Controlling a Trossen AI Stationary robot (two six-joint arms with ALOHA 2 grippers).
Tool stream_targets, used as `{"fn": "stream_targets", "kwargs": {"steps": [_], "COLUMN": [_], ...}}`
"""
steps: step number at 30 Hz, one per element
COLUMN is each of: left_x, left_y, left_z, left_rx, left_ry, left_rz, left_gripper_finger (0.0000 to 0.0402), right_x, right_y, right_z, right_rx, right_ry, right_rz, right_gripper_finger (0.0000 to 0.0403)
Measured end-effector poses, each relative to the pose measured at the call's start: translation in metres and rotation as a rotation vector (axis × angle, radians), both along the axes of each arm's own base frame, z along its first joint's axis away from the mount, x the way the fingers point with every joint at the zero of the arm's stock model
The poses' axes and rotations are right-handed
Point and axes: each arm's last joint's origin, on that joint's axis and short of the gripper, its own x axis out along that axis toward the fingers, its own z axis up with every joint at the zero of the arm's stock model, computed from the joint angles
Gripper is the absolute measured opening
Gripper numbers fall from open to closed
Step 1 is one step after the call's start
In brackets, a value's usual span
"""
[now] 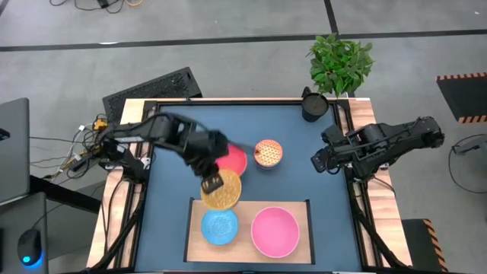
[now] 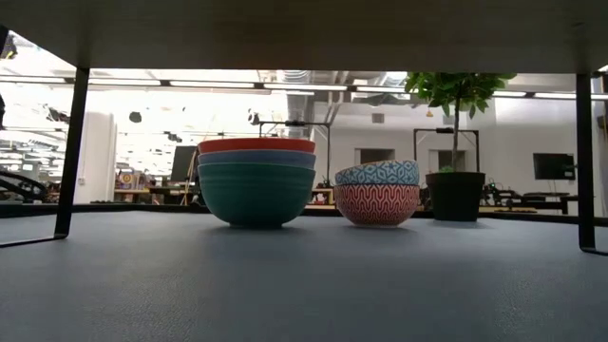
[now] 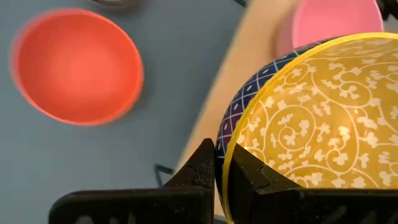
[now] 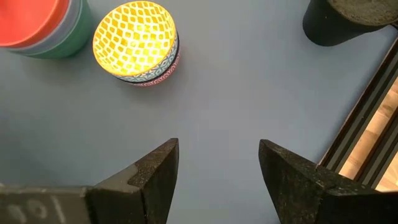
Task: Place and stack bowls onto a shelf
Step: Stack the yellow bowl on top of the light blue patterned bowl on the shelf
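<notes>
While the bench (image 1: 171,152) has room to spare, the risk sits at the shelf (image 1: 196,213) edge: left hand (image 1: 212,183) pinches the rim of the yellow-scroll bowl (image 1: 221,190) and holds it over the shelf's back edge, just behind the light-blue bowl (image 1: 219,227). A one-sided rim pinch means the bowl could tilt or slip, clip the light-blue one, or nudge the pink bowl (image 1: 275,231). Red stack (image 1: 234,159) and lattice stack (image 1: 268,152) wait on the bench. Right hand (image 1: 318,161) parked at the right edge, fingers wide, holding nothing.
</notes>
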Motion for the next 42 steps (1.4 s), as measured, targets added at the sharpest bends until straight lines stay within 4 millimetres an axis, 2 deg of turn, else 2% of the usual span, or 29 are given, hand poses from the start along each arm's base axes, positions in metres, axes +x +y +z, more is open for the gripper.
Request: {"fn": "stream_targets", "kwargs": {"steps": [6, 14, 23, 28, 42], "left_x": [-0.001, 0.006, 0.030, 0.032, 0.033], "left_y": [-0.038, -0.061, -0.072, -0.074, -0.073], "left_z": [-0.007, -0.022, -0.052, -0.063, -0.067], "left_rx": [-0.040, 0.013, 0.016, 0.023, 0.075], "left_ry": [0.037, 0.085, 0.196, 0.243, 0.240], "left_rz": [-0.033, -0.017, -0.105, -0.112, -0.112], "left_gripper_finger": [0.0000, 0.0000, 0.0000, 0.0000, 0.0000], "right_x": [0.000, 0.000, 0.000, 0.000, 0.000], "right_y": [0.000, 0.000, 0.000, 0.000, 0.000], "right_z": [0.000, 0.000, 0.000, 0.000, 0.000], "right_rx": [0.000, 0.000, -0.004, -0.008, -0.007], "right_ry": [0.000, 0.000, 0.005, 0.010, 0.009], "right_rz": [0.000, -0.001, 0.010, 0.021, 0.020], "right_gripper_finger": [0.0249, 0.0249, 0.0249, 0.0249, 0.0249]}}
